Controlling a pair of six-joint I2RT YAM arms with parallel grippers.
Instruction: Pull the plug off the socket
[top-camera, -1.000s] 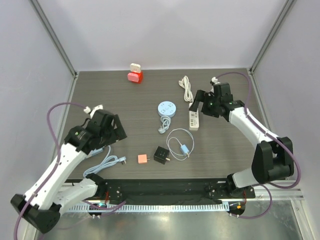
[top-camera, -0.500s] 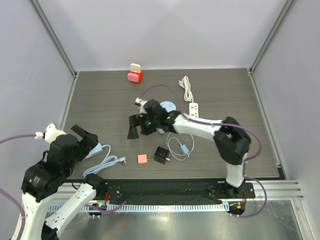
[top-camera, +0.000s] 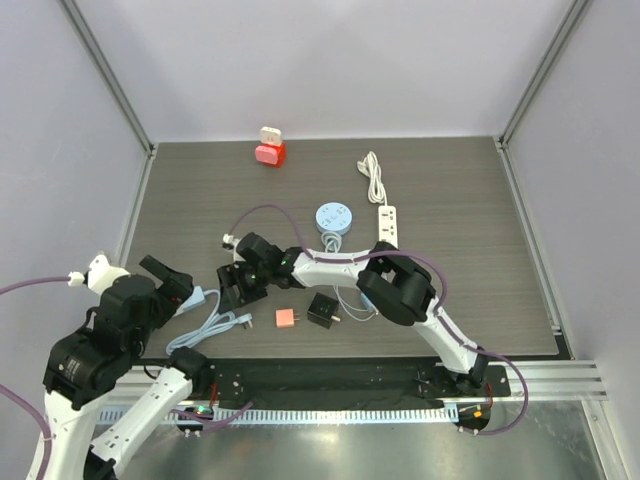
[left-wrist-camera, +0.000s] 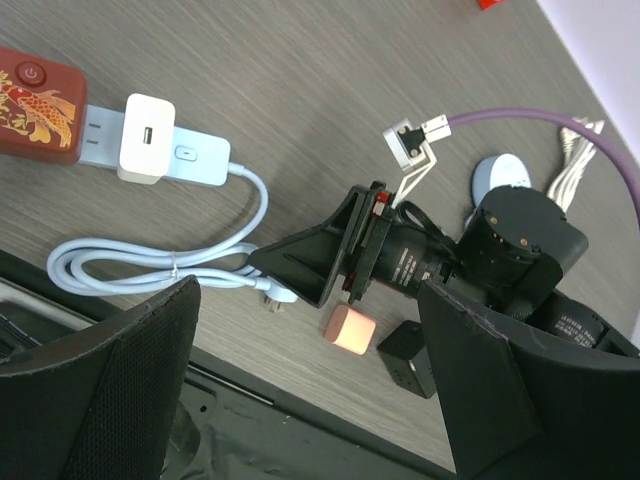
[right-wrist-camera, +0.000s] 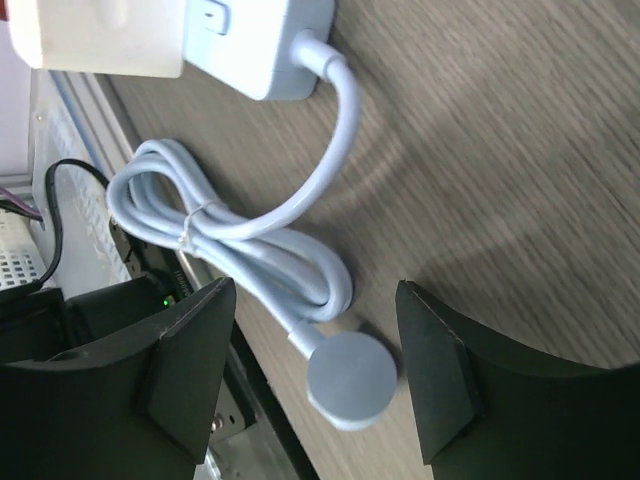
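Observation:
A white plug (left-wrist-camera: 147, 150) sits in a light-blue socket block (left-wrist-camera: 200, 162), whose other end meets a red block (left-wrist-camera: 35, 95). The socket's pale cable (right-wrist-camera: 240, 250) lies coiled beside it and ends in a round grey-blue plug head (right-wrist-camera: 350, 380). My right gripper (right-wrist-camera: 312, 375) is low over the table, open, its fingers on either side of that round head with a gap on both sides. In the top view it (top-camera: 237, 285) is just right of the socket block (top-camera: 195, 297). My left gripper (left-wrist-camera: 300, 400) hangs high above the table's near edge, open, with nothing in it.
A pink cube (top-camera: 286, 318) and a black adapter (top-camera: 321, 310) lie right of the coil. Farther back are a round blue socket (top-camera: 333, 216), a white power strip (top-camera: 387, 225), a white cord (top-camera: 373, 175) and a red-and-white block (top-camera: 270, 148). The right arm stretches across the table's middle.
My right arm swung from the back right across to the front left, down onto the coiled cable's end, and its jaws narrowed. My left arm drew back toward the near left corner.

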